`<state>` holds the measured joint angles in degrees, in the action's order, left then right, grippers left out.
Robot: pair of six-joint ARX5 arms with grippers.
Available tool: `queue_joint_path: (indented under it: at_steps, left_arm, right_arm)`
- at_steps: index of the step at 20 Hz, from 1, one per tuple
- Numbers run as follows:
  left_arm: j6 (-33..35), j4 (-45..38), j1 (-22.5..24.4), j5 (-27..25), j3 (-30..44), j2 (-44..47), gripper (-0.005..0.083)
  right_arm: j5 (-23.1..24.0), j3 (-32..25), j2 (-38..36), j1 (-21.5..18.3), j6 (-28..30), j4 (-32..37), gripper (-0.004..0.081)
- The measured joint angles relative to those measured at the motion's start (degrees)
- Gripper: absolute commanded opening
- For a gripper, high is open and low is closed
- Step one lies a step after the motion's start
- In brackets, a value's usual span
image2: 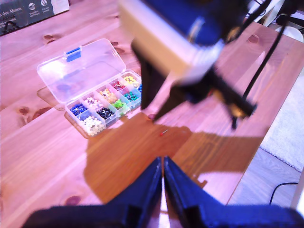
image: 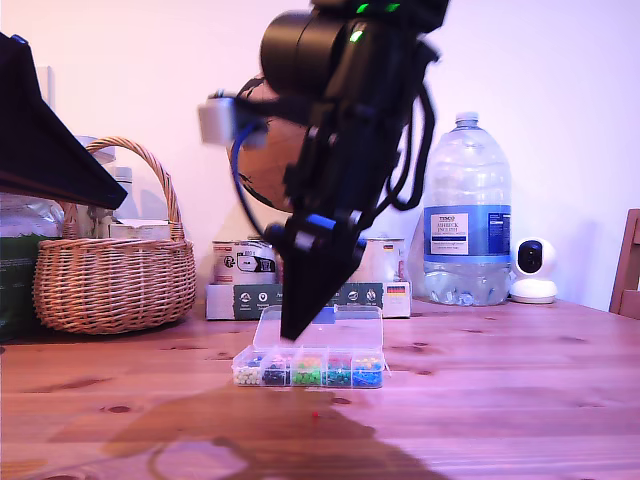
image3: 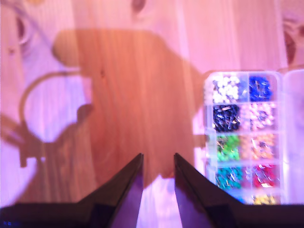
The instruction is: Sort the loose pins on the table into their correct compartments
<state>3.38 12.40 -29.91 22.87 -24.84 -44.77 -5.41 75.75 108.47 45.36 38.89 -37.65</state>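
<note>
The clear compartment box (image: 310, 366) lies open on the table (image: 500, 400), its lid (image: 320, 326) folded back. Its compartments (image2: 102, 102) hold sorted coloured pin heads. One loose red pin (image: 315, 412) lies on the wood in front of the box, also visible in the first wrist view (image2: 164, 132). My second gripper (image: 293, 333) points down just above the box's end at the exterior view's left; its fingers (image3: 158, 159) are open and empty, with the box (image3: 242, 142) beside them. My first gripper (image2: 163, 160) is shut and empty, well above the table.
At the back stand a wicker basket (image: 115, 280), a long dark-green cardboard box (image: 250, 298) with tins on it, a large water bottle (image: 467, 215) and a small white camera (image: 533, 270). A black arm part (image: 50, 140) fills the exterior view's upper left. The table's edge (image2: 266, 156) shows in the first wrist view.
</note>
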Motion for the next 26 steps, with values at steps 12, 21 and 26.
queue_joint_path:
  at_steps: [12,21,26]
  left_arm:
    - [-0.02,0.0,0.0,0.02,0.0,0.0,-0.0024]
    - [-0.02,0.0,0.0,0.02,0.0,0.0,-0.0024]
    - [-0.02,0.0,0.0,0.02,0.0,0.0,-0.0024]
  right_arm:
    - [-0.22,-0.11,2.34,-0.22,1.42,-2.27,0.0177]
    - [-0.22,-0.11,3.58,-1.03,1.7,-2.71,0.0176]
    - [-0.22,-0.11,3.91,-1.03,1.73,-2.71,0.0176]
